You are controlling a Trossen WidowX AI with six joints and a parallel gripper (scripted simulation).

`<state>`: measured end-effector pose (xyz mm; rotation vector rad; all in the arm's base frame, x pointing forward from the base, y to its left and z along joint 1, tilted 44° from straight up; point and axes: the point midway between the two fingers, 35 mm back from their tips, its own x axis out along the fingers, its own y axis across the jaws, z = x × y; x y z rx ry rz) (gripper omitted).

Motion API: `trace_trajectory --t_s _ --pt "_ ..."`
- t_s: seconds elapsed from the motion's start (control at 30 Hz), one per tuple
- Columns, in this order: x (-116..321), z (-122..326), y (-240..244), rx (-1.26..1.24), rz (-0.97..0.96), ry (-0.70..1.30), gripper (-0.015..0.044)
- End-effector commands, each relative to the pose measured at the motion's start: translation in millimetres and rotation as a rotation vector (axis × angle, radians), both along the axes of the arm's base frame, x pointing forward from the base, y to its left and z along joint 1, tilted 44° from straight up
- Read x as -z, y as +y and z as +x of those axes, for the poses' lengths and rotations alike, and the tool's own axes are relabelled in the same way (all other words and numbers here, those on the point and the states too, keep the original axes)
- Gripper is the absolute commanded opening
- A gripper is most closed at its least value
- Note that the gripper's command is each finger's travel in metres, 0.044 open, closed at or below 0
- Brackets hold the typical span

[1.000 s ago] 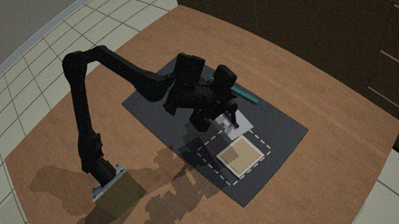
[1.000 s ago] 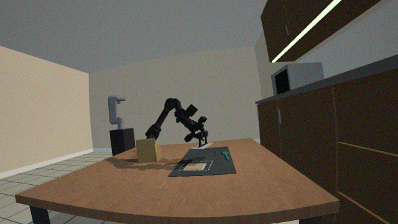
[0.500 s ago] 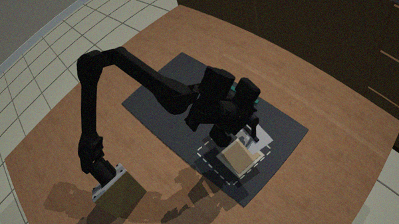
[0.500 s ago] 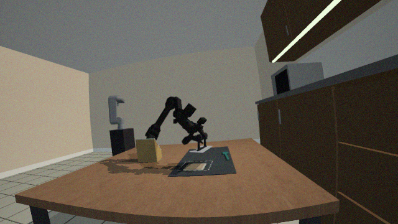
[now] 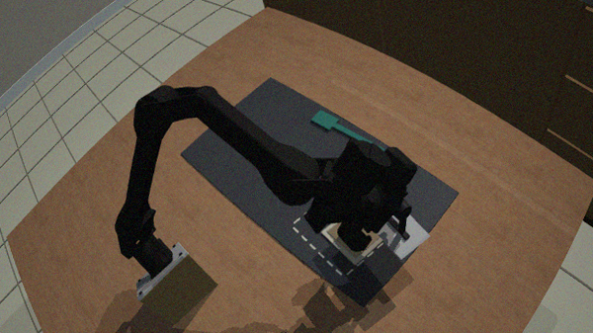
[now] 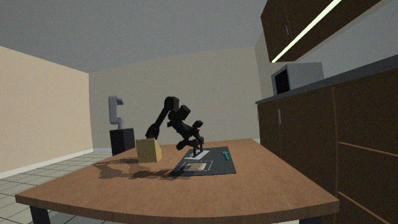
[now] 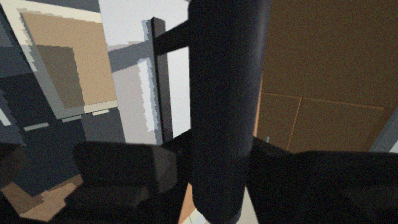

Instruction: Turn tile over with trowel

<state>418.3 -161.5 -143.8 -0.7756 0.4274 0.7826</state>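
Observation:
The tile (image 5: 349,255) (image 6: 195,167) (image 7: 95,60), beige with a pale border, lies flat on the mat (image 5: 270,105) (image 6: 230,170) within the dashed outline (image 7: 36,126); part is hidden by the arm in the top view. No mark is discernible on its upper face. My gripper (image 6: 196,140) (image 7: 214,132) is shut on the trowel's dark handle. The trowel's pale flat blade (image 5: 418,233) (image 6: 189,158) (image 7: 125,20) is beside the tile and covers its near edge in the wrist view. Whether blade and tile touch cannot be told.
A green flat tool (image 5: 325,120) (image 6: 226,155) lies on the mat near its long edge by the cabinets. A yellowish block (image 5: 179,289) (image 6: 146,150) stands at the arm's base on the wooden table (image 5: 251,287) (image 6: 264,186). Dark cabinets (image 6: 298,124) stand beyond the table.

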Motion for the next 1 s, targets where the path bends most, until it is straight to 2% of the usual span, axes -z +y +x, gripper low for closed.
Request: trace_trajectory --t_s 0.0,0.77,0.97 --pt "13.4 -2.5 -15.4 -0.002 -0.003 -0.023 0.0000" --pt "111.5 -49.1 -66.1 -0.002 0.016 -0.107 0.0000" --pt "107.3 -43.2 -55.9 0.003 0.040 -0.050 0.0000"
